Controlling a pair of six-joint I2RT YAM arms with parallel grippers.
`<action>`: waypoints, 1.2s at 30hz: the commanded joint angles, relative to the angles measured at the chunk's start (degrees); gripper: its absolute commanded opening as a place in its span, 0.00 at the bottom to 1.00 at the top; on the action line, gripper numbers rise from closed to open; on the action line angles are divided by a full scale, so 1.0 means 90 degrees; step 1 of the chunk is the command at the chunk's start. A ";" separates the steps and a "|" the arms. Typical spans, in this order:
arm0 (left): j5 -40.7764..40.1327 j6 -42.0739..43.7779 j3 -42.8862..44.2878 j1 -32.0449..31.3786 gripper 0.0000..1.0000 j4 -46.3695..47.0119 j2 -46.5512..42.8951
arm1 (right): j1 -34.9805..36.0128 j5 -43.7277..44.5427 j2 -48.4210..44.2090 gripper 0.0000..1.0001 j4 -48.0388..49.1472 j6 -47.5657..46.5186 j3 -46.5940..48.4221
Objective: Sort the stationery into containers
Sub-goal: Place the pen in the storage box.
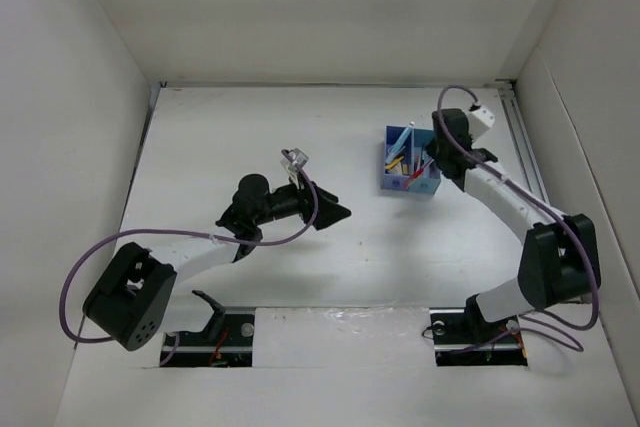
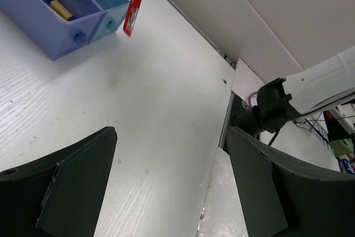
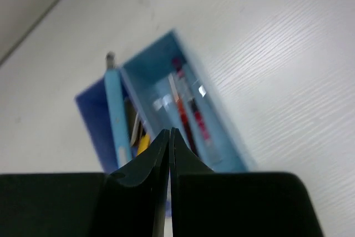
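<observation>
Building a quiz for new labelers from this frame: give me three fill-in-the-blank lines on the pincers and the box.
The left pincer stands ___, holding nothing. The right pincer is ___ above the blue box. The beige block lies in the box's ___ blue compartment.
Missing words: open; shut; darker.

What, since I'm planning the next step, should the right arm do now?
Probably ease the red pen over the blue box before letting go: the right gripper is shut, seemingly on that pen, which hangs tilted by the box's edge. The left gripper is open and empty.
</observation>
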 commanded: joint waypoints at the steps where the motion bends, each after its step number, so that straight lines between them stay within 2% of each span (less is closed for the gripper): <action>1: 0.0448 -0.0141 -0.0049 -0.0024 0.78 0.0472 -0.0166 | -0.0464 0.1287 -0.0453 0.00 -0.0555 0.0037 0.0412; 5: 0.0663 -0.0346 -0.0176 -0.0024 0.78 0.0677 -0.0166 | -0.0875 0.1426 -0.0532 0.00 -0.0624 0.0037 0.0539; 21: 0.0536 -0.0406 -0.0234 -0.0024 0.77 0.0541 -0.0351 | -0.0564 0.2110 0.1450 0.00 -0.0868 -0.0021 0.2023; 36: 0.0663 -0.0464 -0.0293 0.0035 0.77 0.0609 -0.0225 | -0.0291 0.2568 0.2075 0.00 -0.1053 0.0037 0.2082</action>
